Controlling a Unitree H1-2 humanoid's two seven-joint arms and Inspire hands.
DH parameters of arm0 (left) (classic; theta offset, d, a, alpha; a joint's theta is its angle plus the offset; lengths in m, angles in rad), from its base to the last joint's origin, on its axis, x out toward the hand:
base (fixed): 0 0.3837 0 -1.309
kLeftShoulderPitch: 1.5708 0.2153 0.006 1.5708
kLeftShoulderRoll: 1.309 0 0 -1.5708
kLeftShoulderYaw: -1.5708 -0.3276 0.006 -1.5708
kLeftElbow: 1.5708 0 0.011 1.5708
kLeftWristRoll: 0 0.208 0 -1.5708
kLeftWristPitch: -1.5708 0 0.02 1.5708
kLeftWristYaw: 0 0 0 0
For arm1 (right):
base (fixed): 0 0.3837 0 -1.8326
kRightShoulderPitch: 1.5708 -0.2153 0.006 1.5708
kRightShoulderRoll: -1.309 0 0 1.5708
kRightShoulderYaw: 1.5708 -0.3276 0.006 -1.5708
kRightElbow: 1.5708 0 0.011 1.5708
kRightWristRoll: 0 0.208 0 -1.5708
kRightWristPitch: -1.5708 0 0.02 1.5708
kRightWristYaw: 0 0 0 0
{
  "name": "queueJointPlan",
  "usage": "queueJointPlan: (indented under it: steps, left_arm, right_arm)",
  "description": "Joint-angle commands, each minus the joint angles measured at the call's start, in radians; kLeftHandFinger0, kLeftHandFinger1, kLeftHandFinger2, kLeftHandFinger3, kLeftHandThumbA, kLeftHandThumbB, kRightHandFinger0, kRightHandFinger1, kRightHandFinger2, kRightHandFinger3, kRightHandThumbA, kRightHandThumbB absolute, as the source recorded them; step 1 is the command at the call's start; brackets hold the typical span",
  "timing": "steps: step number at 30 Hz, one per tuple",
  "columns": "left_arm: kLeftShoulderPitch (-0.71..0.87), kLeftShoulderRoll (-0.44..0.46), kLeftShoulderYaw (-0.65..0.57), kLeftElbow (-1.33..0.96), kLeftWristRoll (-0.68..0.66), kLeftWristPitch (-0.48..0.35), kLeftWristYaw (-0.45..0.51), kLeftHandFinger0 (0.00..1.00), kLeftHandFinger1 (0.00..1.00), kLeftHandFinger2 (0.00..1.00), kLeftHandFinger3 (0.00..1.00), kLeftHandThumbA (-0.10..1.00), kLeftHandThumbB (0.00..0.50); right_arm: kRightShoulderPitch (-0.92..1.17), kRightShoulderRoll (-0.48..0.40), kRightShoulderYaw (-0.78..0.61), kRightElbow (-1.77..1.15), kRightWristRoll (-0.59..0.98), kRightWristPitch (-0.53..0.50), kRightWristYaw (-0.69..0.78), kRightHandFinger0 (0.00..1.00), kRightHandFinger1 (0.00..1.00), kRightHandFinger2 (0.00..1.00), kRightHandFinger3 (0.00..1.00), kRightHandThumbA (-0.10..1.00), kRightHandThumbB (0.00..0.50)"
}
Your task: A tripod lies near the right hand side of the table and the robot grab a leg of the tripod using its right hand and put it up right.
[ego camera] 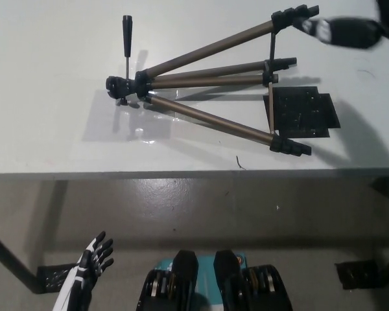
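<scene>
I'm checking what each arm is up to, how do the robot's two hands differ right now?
The white left hand hangs low beside the body, below the table edge, fingers apart and holding nothing. The black right hand is raised over the table, near the tripod leg's foot; it's blurred, so its grip is unclear. Neither visibly holds anything.

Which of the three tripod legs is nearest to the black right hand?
The far leg, whose foot points at the picture's top right: the right hand is beside that foot. The other two legs end lower, nearer the table's front edge.
</scene>
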Motion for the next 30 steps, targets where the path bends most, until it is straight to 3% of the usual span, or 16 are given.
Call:
queueJointPlan:
  steps: [1,8,17,20,24,30]
  left_arm:
    - [0.023,0.028,0.01,-0.026,-0.021,-0.039,-0.031,1.0,1.0,1.0,1.0,1.0,0.309]
    - [0.032,0.03,0.009,-0.016,-0.025,-0.059,-0.037,1.0,1.0,1.0,1.0,1.0,0.284]
    - [0.049,0.035,0.003,-0.022,-0.019,-0.053,-0.038,1.0,1.0,1.0,1.0,1.0,0.302]
    - [0.054,0.034,0.004,-0.025,-0.019,-0.055,-0.035,1.0,1.0,1.0,1.0,1.0,0.28]
    - [0.051,0.038,0.002,-0.027,0.002,-0.053,-0.03,1.0,1.0,1.0,1.0,1.0,0.3]
    - [0.057,0.043,0.002,-0.031,-0.009,-0.067,-0.038,1.0,1.0,1.0,1.0,1.0,0.282]
  right_arm:
    - [-0.402,-0.008,0.221,0.311,-0.295,0.133,0.262,1.0,1.0,1.0,1.0,1.0,0.495]
    - [-0.56,0.112,0.41,0.687,-0.343,0.124,0.273,1.0,1.0,1.0,1.0,1.0,0.5]
    - [-0.617,0.255,0.543,1.044,-0.329,0.103,0.188,1.0,1.0,1.0,1.0,1.0,0.5]
    - [-0.624,0.298,0.572,1.16,-0.32,0.096,0.162,1.0,1.0,1.0,1.0,1.0,0.5]
    - [-0.609,0.328,0.594,1.29,-0.314,0.09,0.117,1.0,1.0,1.0,1.0,1.0,0.5]
    - [-0.559,0.349,0.622,1.428,-0.327,0.099,0.069,1.0,1.0,1.0,1.0,1.0,0.5]
